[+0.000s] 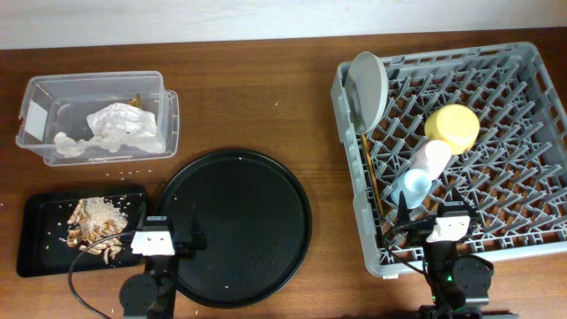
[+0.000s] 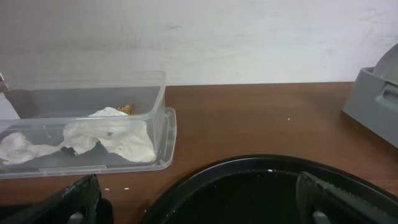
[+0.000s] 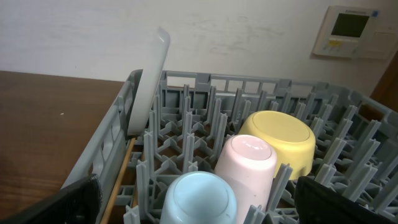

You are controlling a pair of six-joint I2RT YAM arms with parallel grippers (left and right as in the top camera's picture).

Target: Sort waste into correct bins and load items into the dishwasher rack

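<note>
The grey dishwasher rack (image 1: 523, 133) holds a grey plate (image 1: 368, 89) on edge, with a yellow bowl (image 1: 452, 127), pink bowl (image 1: 430, 158) and light-blue bowl (image 1: 410, 186) upside down in a row. Chopsticks (image 1: 373, 173) lie along its left wall. A white napkin (image 1: 120, 128) and a bit of gold wrapper (image 1: 135, 100) sit in the clear box (image 1: 53, 89). Food scraps (image 1: 93, 226) lie on the flat black tray (image 1: 35, 252). My left gripper (image 1: 166, 237) hangs open and empty over the round tray's near left edge. Open and empty, my right gripper (image 3: 199, 202) hangs just in front of the light-blue bowl (image 3: 199, 196).
A large round black tray (image 1: 235, 226) with nothing on it fills the middle front of the brown table. A few white crumbs dot the wood in front of the clear box (image 2: 87, 130). The rack's right half has free pegs.
</note>
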